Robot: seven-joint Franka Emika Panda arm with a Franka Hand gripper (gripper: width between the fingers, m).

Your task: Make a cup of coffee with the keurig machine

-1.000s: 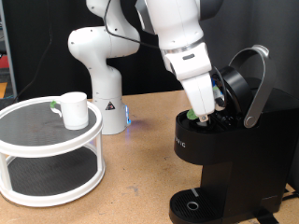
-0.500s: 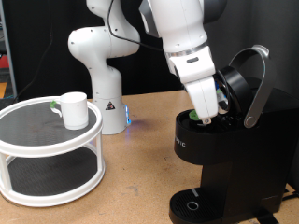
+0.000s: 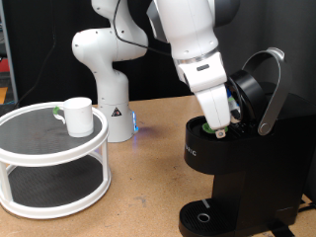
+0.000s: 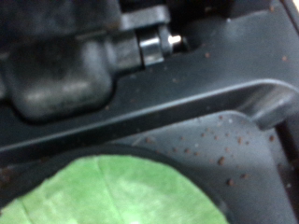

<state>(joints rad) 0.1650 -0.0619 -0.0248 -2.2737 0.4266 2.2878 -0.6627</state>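
Note:
The keurig machine (image 3: 237, 168) stands at the exterior view's right with its hinged lid (image 3: 259, 89) raised. My gripper (image 3: 219, 125) points down into the open pod chamber, its fingertips at the chamber's rim. The wrist view shows the green top of a pod (image 4: 121, 191) lying in the dark chamber, very close and blurred; no fingers show there. The small white cup (image 3: 77, 116) stands on the upper tier of a round white stand (image 3: 39, 148) at the exterior view's left, far from the gripper.
The arm's white base (image 3: 104, 69) stands at the back of the wooden table, between the stand and the machine. The machine's round drip base (image 3: 204, 217) is bare. A small blue light glows near the arm's foot.
The gripper has shifted slightly to the exterior view's right and a little lower over the pod chamber. The cup, the stand and the lid have not moved.

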